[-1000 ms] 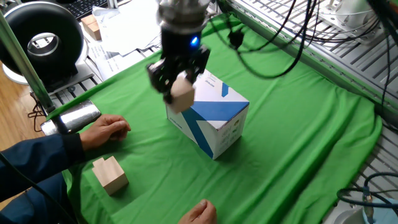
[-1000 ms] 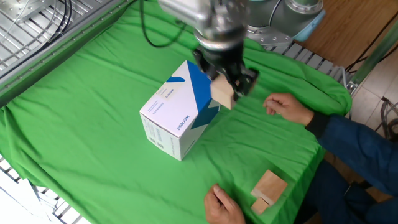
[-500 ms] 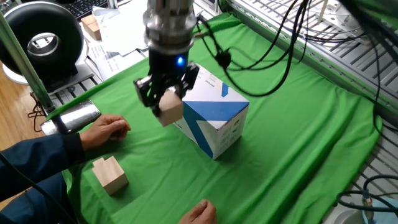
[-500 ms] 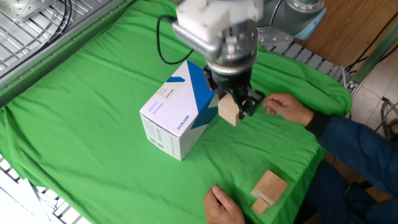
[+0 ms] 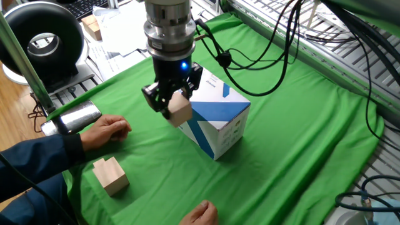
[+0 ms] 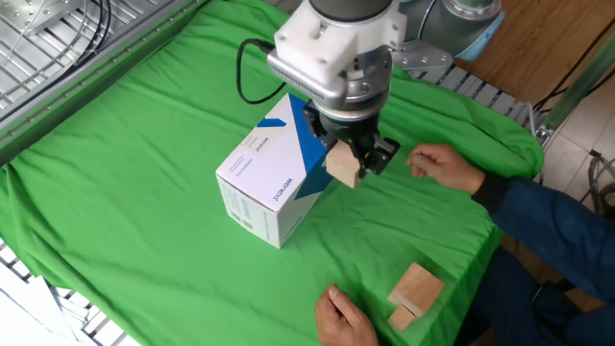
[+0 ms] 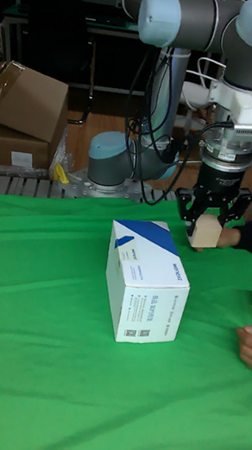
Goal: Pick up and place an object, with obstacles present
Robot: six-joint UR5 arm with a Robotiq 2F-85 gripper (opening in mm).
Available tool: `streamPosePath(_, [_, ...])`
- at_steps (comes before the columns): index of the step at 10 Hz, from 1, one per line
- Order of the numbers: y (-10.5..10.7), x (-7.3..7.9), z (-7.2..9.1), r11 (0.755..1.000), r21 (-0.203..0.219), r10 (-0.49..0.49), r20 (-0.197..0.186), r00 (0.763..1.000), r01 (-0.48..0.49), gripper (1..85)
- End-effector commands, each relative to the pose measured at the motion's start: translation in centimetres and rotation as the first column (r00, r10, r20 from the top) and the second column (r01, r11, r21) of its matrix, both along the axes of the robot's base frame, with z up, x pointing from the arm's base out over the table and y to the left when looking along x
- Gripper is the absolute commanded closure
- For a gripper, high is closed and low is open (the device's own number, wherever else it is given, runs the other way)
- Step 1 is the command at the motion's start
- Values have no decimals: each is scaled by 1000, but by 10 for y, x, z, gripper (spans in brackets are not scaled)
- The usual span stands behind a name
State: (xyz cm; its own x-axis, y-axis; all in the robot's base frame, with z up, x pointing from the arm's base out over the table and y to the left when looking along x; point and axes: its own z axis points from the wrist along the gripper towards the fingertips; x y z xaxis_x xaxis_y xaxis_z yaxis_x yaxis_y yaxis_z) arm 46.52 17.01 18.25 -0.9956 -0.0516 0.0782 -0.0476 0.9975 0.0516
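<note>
The small wooden cube (image 5: 180, 111) is plain light tan with unmarked faces. It is clear of the counter, clamped in the hand (image 5: 172, 103), and sits slightly tilted. It hangs just beside an upper edge of the white box (image 5: 215, 122). That box, printed with blue triangles and small text, rests flat near the middle of the green-covered counter (image 5: 300, 144).
</note>
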Motion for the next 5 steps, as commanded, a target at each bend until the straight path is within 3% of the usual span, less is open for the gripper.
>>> streamPosePath(1, [18,-2,2,997,72,13,-9,1000,-12,843])
streamPosePath(2, [28,-5,4,994,108,-22,-28,999,25,843])
streamPosePath(4, [38,-3,2,990,113,-81,-27,996,83,843])
streamPosePath(5, [62,-5,-9,986,122,-114,-21,993,116,843])
